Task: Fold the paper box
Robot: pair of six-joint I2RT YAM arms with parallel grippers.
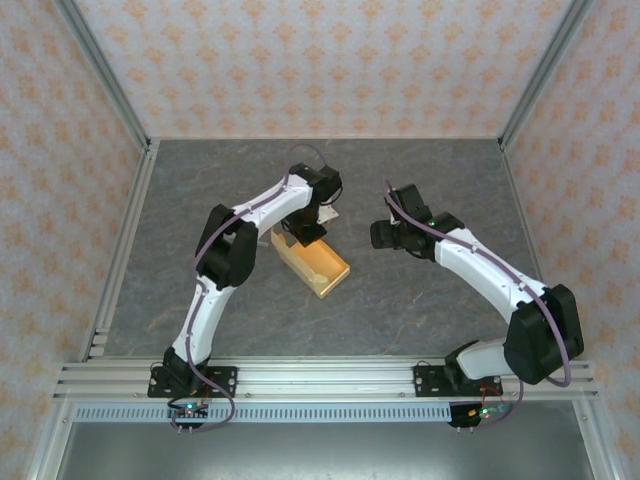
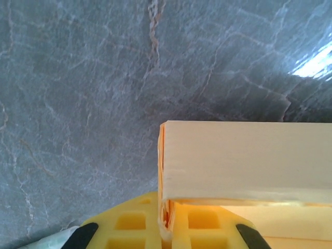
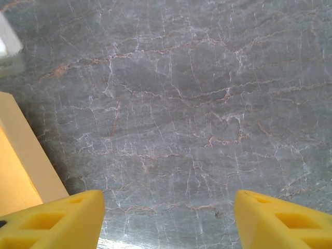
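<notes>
The paper box (image 1: 315,263) is an orange-yellow card tray, open on top, lying aslant in the middle of the grey table. My left gripper (image 1: 303,235) stands over its far end. In the left wrist view the yellow fingers (image 2: 129,223) are shut on the box's thin end wall, which is pinched between them, and the pale side of the box (image 2: 244,161) runs off to the right. My right gripper (image 1: 383,234) hovers to the right of the box, apart from it, open, with bare table between its fingertips (image 3: 57,220). An edge of the box (image 3: 23,155) shows at the left of the right wrist view.
The grey marbled table (image 1: 420,190) is walled on three sides by patterned panels with aluminium posts. A rail (image 1: 320,378) carrying both arm bases runs along the near edge. A small pale object (image 3: 8,46) lies at the upper left of the right wrist view.
</notes>
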